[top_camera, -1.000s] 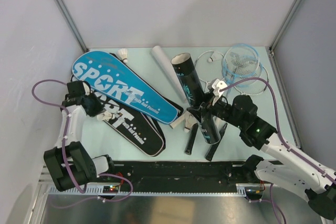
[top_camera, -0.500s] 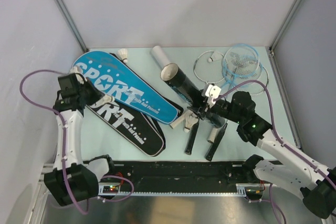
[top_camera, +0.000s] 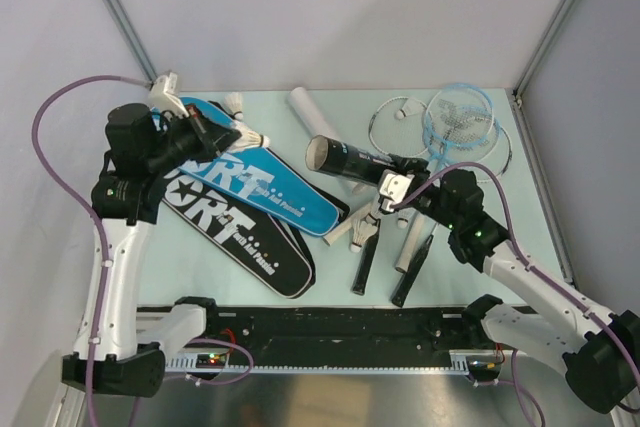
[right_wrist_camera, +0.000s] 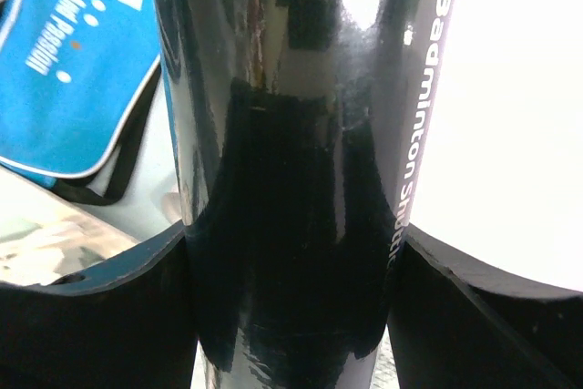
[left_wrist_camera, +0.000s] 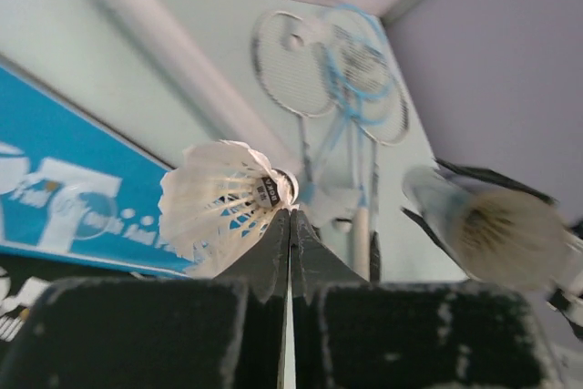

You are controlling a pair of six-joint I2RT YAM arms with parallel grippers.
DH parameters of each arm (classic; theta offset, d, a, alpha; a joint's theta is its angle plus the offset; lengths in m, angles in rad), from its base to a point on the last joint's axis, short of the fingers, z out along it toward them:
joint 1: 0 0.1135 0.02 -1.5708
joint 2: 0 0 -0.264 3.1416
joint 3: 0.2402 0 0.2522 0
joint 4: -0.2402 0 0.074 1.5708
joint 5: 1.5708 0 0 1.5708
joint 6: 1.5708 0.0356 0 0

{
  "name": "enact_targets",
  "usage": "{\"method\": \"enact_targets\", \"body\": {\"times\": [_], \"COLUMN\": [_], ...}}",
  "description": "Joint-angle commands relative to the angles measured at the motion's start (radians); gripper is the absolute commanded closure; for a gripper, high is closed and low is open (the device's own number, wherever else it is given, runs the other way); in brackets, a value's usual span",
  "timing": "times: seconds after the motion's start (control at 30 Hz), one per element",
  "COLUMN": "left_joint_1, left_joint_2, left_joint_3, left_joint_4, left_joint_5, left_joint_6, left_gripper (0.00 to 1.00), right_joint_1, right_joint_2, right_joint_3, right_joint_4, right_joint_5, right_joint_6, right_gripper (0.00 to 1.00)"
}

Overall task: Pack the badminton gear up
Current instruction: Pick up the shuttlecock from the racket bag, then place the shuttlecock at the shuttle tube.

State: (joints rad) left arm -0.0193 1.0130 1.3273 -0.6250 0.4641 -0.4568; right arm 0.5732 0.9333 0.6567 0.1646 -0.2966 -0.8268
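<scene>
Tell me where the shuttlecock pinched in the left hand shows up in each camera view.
Top external: the shuttlecock is upper left, at the tips of the left hand, over the blue SPORT bag.
Left wrist: centre of the picture, just above the shut fingertips.
Right wrist: not in it.
Shared landmark: the blue SPORT bag, seen in all three views, at the left edge in both wrist views.
</scene>
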Motion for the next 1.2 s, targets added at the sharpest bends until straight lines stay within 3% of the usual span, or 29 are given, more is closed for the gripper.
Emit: {"method": "enact_targets", "body": {"times": [0.0, 0.33, 0.73, 1.17], "left_joint_1": [-0.080, -0.207, -0.382, -0.405], "left_joint_2": [-0.015, -0.093, -0.058, -0.083], "left_joint_3": [0.078, 0.099, 0.078, 0.092], "left_joint_4": [0.007, 0.012, 0.070, 0.106], "left_joint_5": [0.137, 0.240, 0.129, -0.044], "left_joint_6": [-0.024, -0.053, -0.077, -0.067], "left_gripper": [1.00, 1.00, 1.00, 1.00], "right_joint_1": [-0.016, -0.044, 0.003, 0.020], "right_joint_2": [-0.002, 0.023, 0.016, 0.012], "right_joint_3": [0.008, 0.001, 0.001, 0.001], "right_joint_4": [0.068, 0.068, 0.061, 0.039], "right_joint_5": [0.064, 0.062, 0.067, 0.081], "right_joint_6": [-0.148, -0.150, -0.129, -0.102], "right_gripper": [0.67, 0.69, 0.70, 0.71]}}
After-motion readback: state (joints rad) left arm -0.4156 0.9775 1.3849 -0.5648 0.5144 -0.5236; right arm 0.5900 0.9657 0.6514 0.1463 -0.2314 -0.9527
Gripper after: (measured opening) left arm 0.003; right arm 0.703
